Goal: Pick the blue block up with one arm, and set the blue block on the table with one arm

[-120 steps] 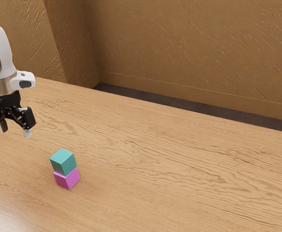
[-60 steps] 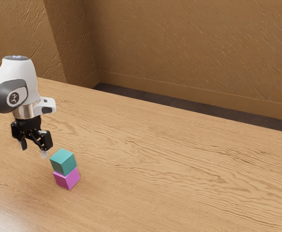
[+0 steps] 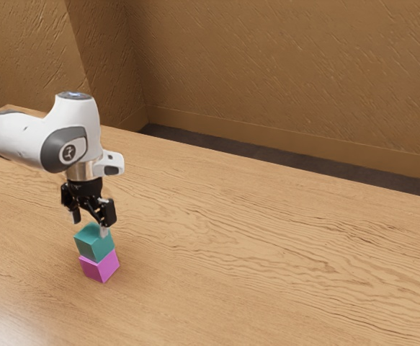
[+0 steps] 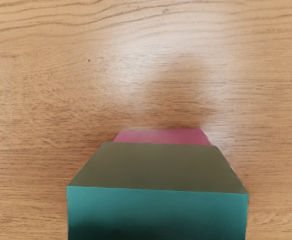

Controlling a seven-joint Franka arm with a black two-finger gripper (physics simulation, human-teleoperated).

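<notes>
"What's the pincer (image 3: 90,225) up to?"
"Spread, just over the blue block (image 3: 94,245). Prob. lining up the pick."
"Block's on what?"
"Pink block (image 3: 100,267), itself on the tabletop (image 3: 238,252)."
"Next?"
"Down a bit, one finger each side, squeeze, lift w/o nudging the pink block. Then set it on the tabletop ASAP, IMO."

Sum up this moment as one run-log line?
fingers: open, close to teal block; teal block: on pink block; pink block: on table; lift: not begun
</notes>
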